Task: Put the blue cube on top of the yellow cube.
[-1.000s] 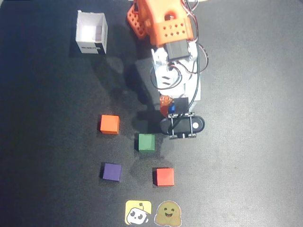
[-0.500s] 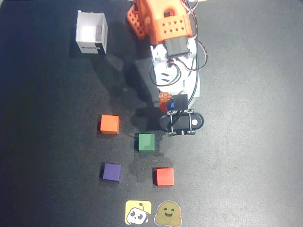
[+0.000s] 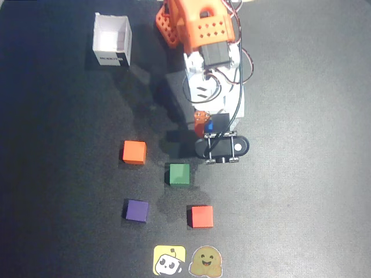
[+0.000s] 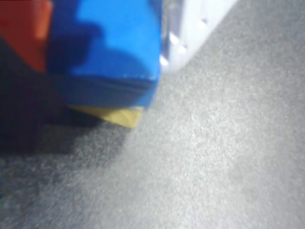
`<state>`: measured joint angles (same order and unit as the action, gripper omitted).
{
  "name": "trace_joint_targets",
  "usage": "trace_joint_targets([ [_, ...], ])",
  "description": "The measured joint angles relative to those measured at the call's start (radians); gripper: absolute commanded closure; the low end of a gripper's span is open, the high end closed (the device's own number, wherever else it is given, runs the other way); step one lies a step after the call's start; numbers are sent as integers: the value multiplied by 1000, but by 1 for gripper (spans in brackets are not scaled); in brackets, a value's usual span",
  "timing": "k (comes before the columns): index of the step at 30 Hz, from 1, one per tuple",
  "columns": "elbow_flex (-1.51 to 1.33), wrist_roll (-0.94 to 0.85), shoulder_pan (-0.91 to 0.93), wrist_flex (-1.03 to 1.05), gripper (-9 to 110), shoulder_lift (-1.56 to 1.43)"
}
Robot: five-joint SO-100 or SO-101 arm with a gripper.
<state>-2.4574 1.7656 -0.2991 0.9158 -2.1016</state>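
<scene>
In the wrist view the blue cube (image 4: pixel 119 38) fills the top left, held between an orange finger (image 4: pixel 28 33) on its left and a white finger (image 4: pixel 190 28) on its right. My gripper (image 4: pixel 102 45) is shut on it. A corner of the yellow cube (image 4: pixel 121 114) shows directly under the blue cube, and I see no gap between them. In the overhead view the gripper (image 3: pixel 207 124) is mid-table under the arm. Only a sliver of the blue cube (image 3: pixel 210 123) shows there, and the yellow cube is hidden.
On the black mat lie an orange cube (image 3: pixel 134 152), a green cube (image 3: pixel 178 174), a purple cube (image 3: pixel 137 210) and a red cube (image 3: pixel 201 216). A white open box (image 3: pixel 112 41) stands at the top left. Two cartoon stickers (image 3: pixel 169 261) (image 3: pixel 205 262) lie at the bottom edge.
</scene>
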Motion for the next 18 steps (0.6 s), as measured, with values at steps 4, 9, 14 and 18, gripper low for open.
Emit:
trace_joint_targets([
  [4,0,0,0,8,81,-9],
  [9,0,0,0,8,81,-23],
  [14,0,0,0,35,81,-57],
  [18,0,0,-2,66,82,-117],
])
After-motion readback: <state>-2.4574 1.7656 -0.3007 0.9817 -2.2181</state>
